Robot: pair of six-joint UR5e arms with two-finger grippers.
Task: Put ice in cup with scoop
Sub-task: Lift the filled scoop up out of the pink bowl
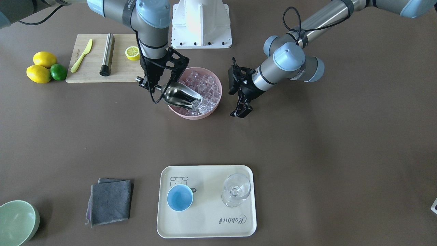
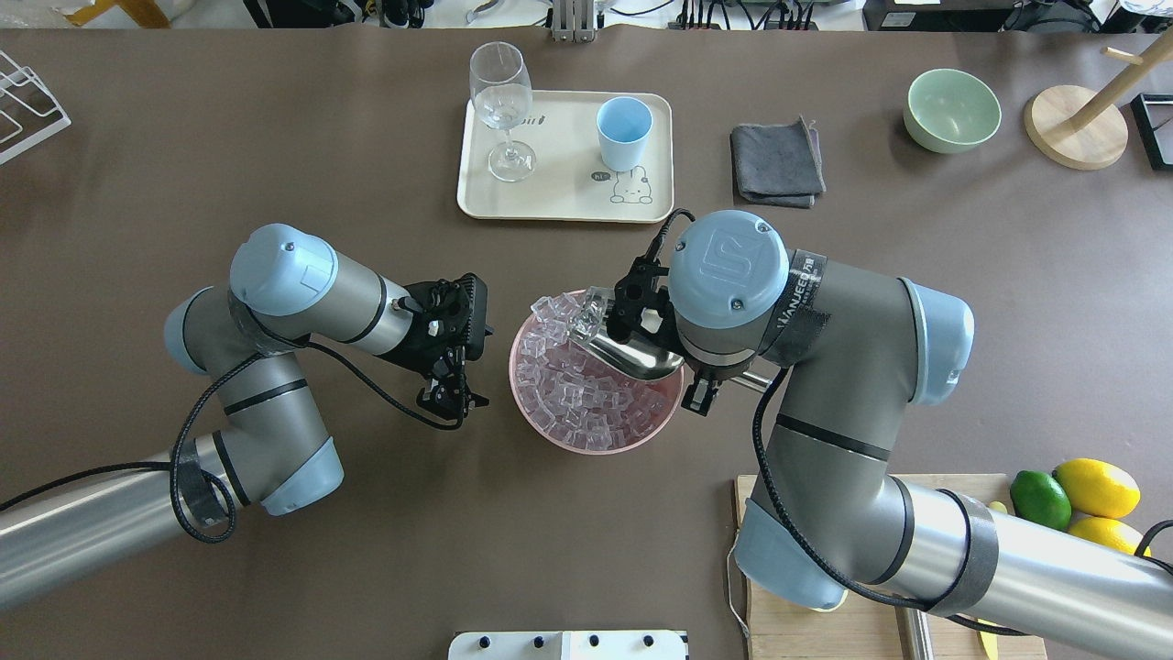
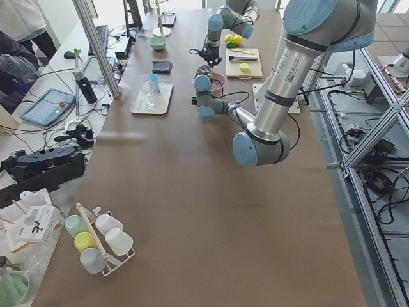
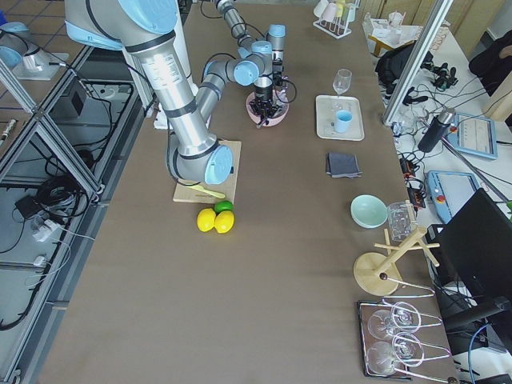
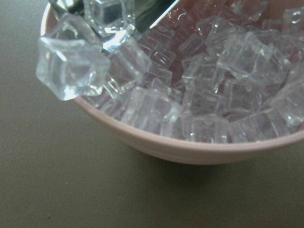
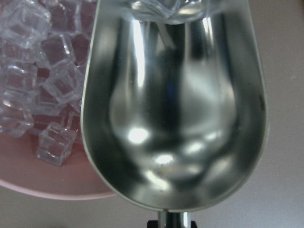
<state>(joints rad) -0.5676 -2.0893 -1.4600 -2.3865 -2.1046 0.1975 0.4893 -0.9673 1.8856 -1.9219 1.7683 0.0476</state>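
My right gripper (image 1: pixel 147 83) is shut on the handle of the steel scoop (image 1: pixel 179 95). The scoop's trough lies tilted in the pink bowl (image 1: pixel 194 115), its lip in the ice (image 1: pixel 205 87). In the right wrist view the trough (image 6: pixel 173 118) is nearly empty, with cubes only at its lip. Many cubes (image 2: pixel 591 307) are piled all across the bowl. My left gripper (image 1: pixel 241 113) looks open and empty and hangs just beside the bowl without touching it. The light-blue cup (image 1: pixel 180 197) stands empty on the cream tray (image 1: pixel 205 222), far from the bowl.
A clear stemmed glass (image 1: pixel 236 189) stands on the tray beside the cup. A grey cloth (image 1: pixel 111 201) and a pale green bowl (image 1: pixel 15 222) lie near the tray. A cutting board (image 1: pixel 92 73) with a steel rod (image 1: pixel 107 54), lemons and a lime (image 1: pixel 58 71) sit behind my right arm.
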